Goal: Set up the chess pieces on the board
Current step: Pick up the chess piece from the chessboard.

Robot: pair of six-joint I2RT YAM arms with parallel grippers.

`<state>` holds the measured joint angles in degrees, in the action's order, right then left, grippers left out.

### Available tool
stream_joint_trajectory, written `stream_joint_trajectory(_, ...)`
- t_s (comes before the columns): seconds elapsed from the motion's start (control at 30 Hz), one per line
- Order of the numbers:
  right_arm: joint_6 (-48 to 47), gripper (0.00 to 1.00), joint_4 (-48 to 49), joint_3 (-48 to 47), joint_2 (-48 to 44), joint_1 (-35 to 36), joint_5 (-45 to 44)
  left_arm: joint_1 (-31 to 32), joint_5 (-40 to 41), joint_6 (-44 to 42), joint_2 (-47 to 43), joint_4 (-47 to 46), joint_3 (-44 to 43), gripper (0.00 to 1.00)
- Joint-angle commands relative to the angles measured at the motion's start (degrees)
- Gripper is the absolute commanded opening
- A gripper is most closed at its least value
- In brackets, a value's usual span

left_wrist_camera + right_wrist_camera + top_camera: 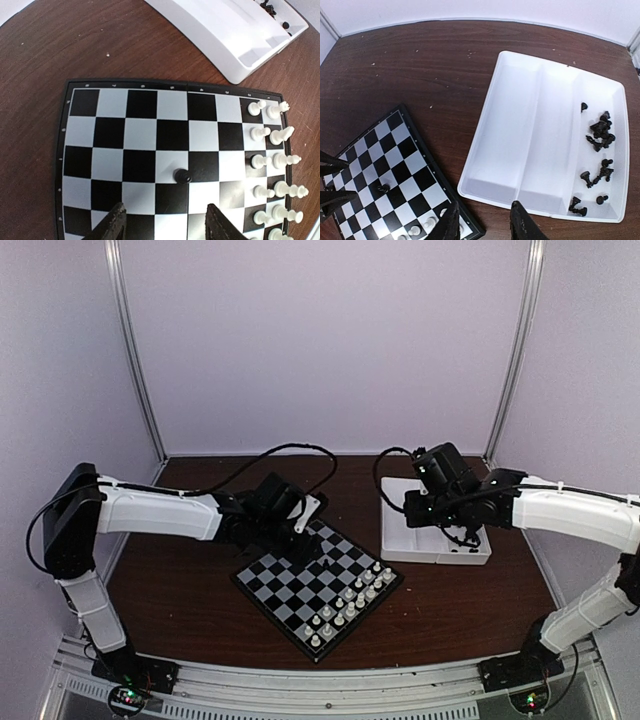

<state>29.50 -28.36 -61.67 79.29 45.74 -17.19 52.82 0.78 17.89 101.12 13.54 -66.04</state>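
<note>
The left arm is seen stretched from its base out to the board, with its wrist bent down over the board's far corner. The left gripper is held low over the squares near the board's middle, its fingers spread and nothing pinched between them. A single black piece is stood upright near the board's middle, just ahead of the fingertips and clear of both. The white chessmen are lined up in two rows along one edge of the board.

The right arm is reached in from the opposite side, its forearm held level above the table. Its wrist is poised over the white tray, which lies just beside the board without touching it. The right gripper is likewise held with its fingers parted and empty, above the tray's rim. The other black chess pieces are scattered in the tray compartment farthest from the board.
</note>
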Motion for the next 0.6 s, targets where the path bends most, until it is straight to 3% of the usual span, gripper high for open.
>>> stream_joint_trajectory(0.0,1.1,0.37,1.1,3.7,-4.7,-2.2,-5.6,1.1,-2.7,-1.9,4.7,-0.4,-5.4,0.53)
stream_joint_trajectory(0.57,1.1,0.38,1.9,7.9,-8.1,-6.6,-3.0,3.1,0.1,-3.6,13.5,6.2,-13.8,0.36)
